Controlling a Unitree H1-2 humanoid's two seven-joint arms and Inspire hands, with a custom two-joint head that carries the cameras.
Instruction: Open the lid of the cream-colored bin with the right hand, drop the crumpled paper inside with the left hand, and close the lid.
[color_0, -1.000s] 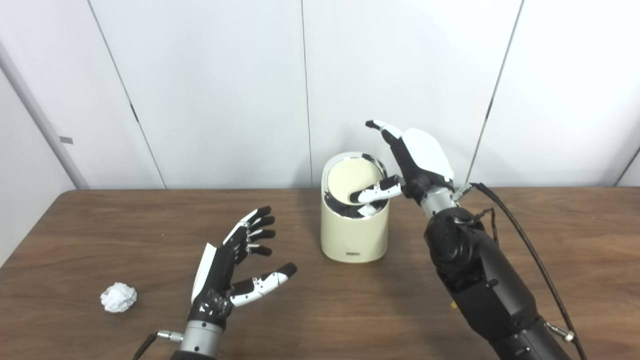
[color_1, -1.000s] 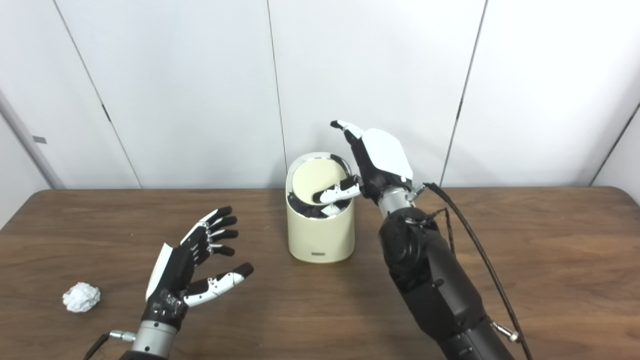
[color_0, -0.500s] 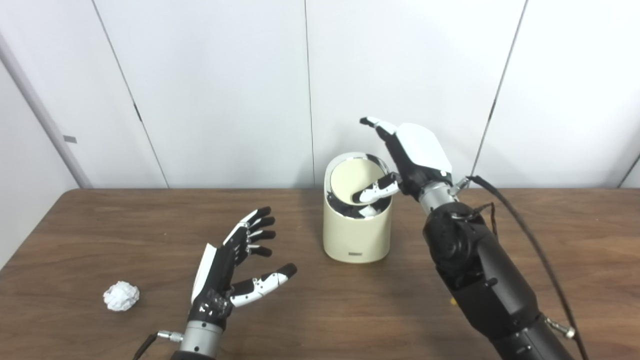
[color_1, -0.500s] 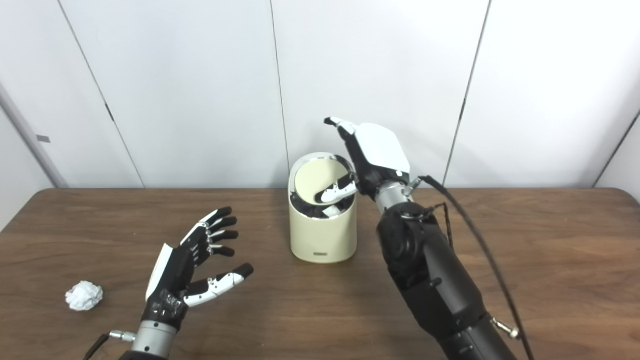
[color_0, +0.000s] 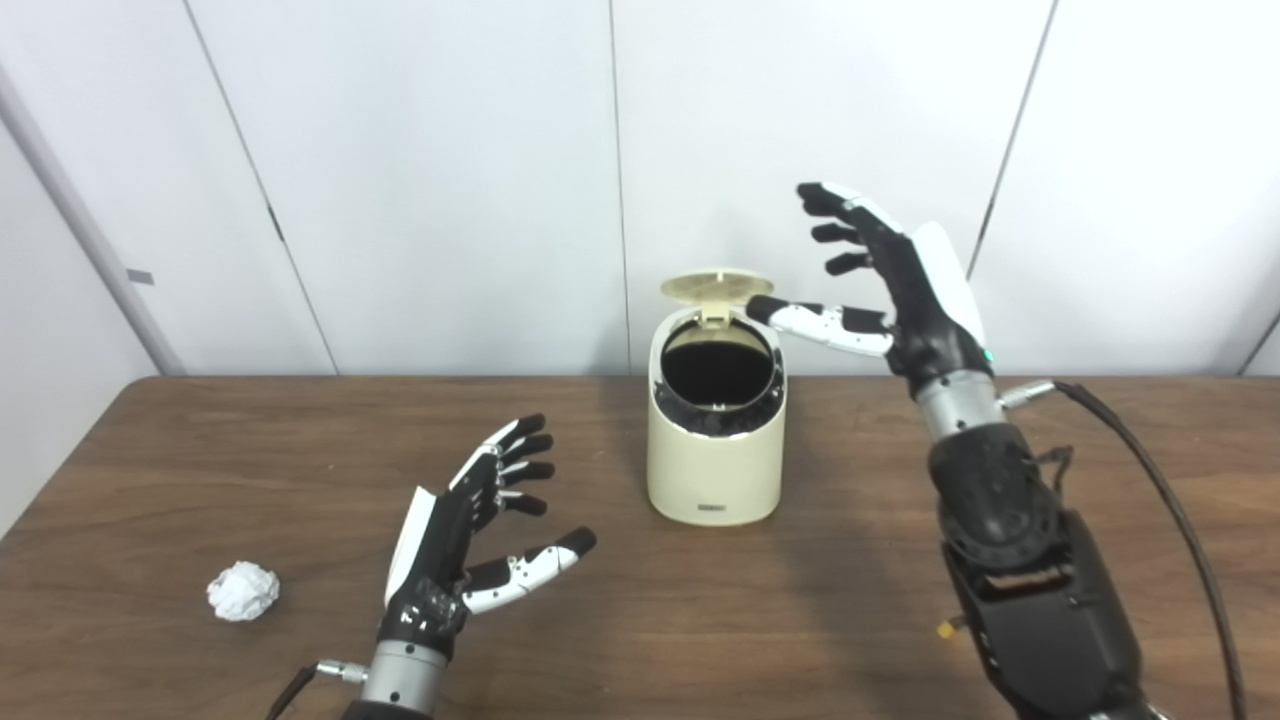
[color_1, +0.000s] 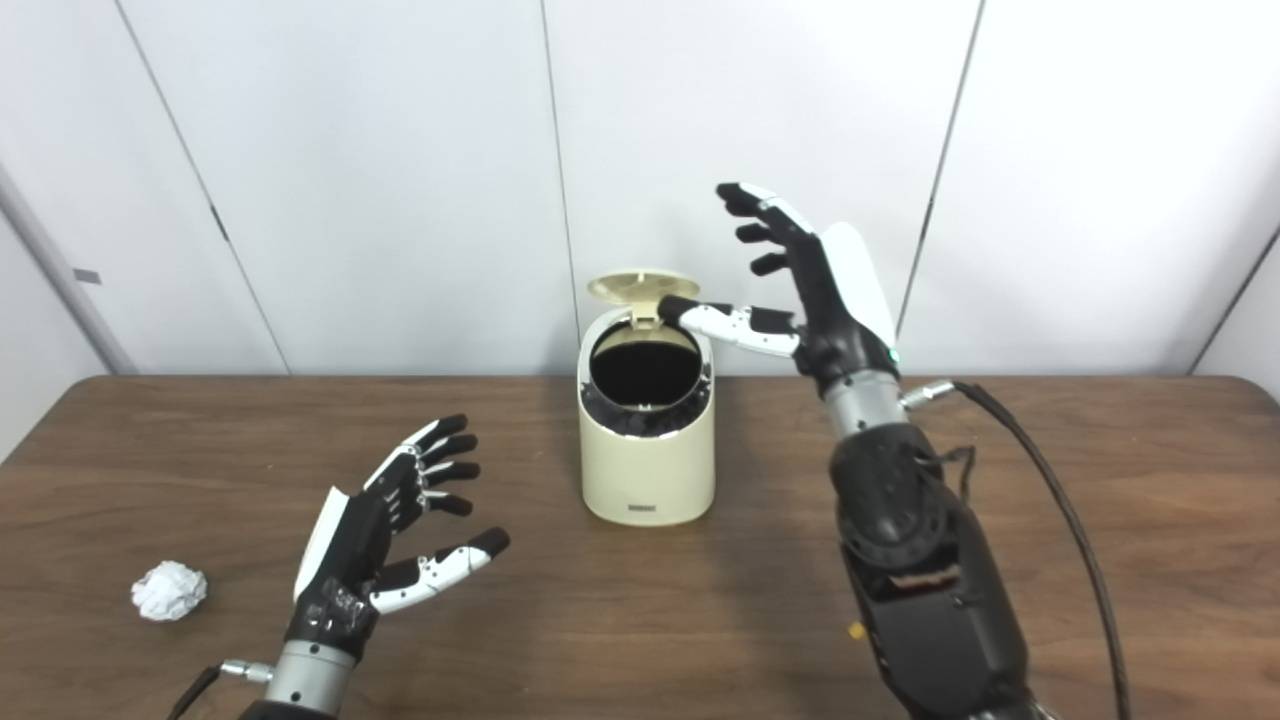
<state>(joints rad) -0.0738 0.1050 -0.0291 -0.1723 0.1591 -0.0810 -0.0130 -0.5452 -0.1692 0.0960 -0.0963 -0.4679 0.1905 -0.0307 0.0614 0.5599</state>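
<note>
The left hand (color_0: 455, 545) waits low over the table (color_0: 700, 620), fingers spread, holding nothing; the paper ball (color_0: 242, 591) lies at its 9 o'clock, well apart; farther back stands the cream bin (color_0: 714, 470), its lid (color_0: 716, 285) flipped up; the right hand (color_0: 900, 290) is at the bin's 2 o'clock, fingers spread, thumb just beside the lid.

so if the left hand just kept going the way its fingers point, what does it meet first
Probably nothing on the table: the left hand points up and to the right, toward the bin, but its line seems to pass the bin's left side toward the wall. Depth is unclear. The paper lies behind it.
</note>
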